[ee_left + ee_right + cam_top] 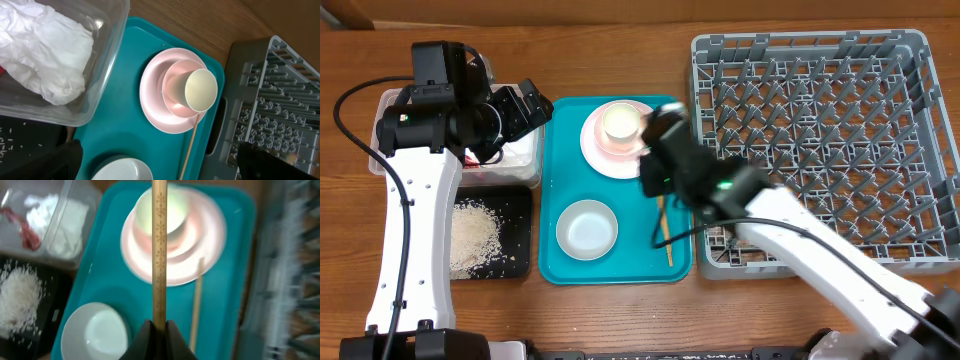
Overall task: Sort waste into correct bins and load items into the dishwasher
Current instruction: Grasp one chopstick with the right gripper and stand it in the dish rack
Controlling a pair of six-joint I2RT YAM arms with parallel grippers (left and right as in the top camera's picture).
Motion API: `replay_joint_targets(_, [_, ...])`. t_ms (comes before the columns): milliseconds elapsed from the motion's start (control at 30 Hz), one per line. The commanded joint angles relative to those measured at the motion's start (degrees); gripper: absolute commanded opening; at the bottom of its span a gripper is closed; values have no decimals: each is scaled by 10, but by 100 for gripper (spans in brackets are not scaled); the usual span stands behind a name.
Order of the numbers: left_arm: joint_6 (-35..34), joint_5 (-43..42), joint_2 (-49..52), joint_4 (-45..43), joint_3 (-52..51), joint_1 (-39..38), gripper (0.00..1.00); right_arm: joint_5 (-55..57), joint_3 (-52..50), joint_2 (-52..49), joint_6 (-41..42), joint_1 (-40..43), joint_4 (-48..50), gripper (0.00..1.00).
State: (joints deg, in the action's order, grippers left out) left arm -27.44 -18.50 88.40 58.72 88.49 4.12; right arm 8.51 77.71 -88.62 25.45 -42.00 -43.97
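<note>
Overhead: the wooden surface (620, 50) carries the clear tub (532, 160), teal tray (555, 180) and grey dish rack (920, 45). Left wrist: the left jaws stand wide open and empty near the napkin (50, 55) in the tub. Right wrist: the right jaws are clamped on one chopstick (159, 255) above the tray; the second chopstick (196, 305) lies on it.

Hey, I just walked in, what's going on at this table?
Clean-up after a meal is under way. The right tool is shut on one wooden chopstick, over the teal tray. The second chopstick lies on that tray beside the pink plate, which carries the pink bowl and white cup. The napkin and red wrapper are in the clear tub, rice in the black tray. The left tool hangs open by the tub.
</note>
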Motion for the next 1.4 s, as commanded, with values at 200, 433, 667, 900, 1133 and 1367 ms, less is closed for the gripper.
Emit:
replay_joint_targets(200, [4,-8,-4,-1,15,1,100,26,2,-1,-93,145,-12,4])
replay_joint_targets(433, [4,-8,-4,0,15,1,100,7,-6,-24,-139,238,-8,4])
replay_joint_targets(667, [4,-8,-4,0,15,1,100,-17,-6,-67,-170,254,-7,4])
replay_joint_targets(900, [4,-8,-4,0,15,1,100,-15,-6,-104,-169,254,-6,24])
replay_joint_targets(1133, [5,-8,-4,0,15,1,100,-75,-5,-105,-139,250,-8,33])
replay_joint_targets(1367, [4,-8,-4,-1,15,1,100,-354,-5,-105,-113,211,23,33])
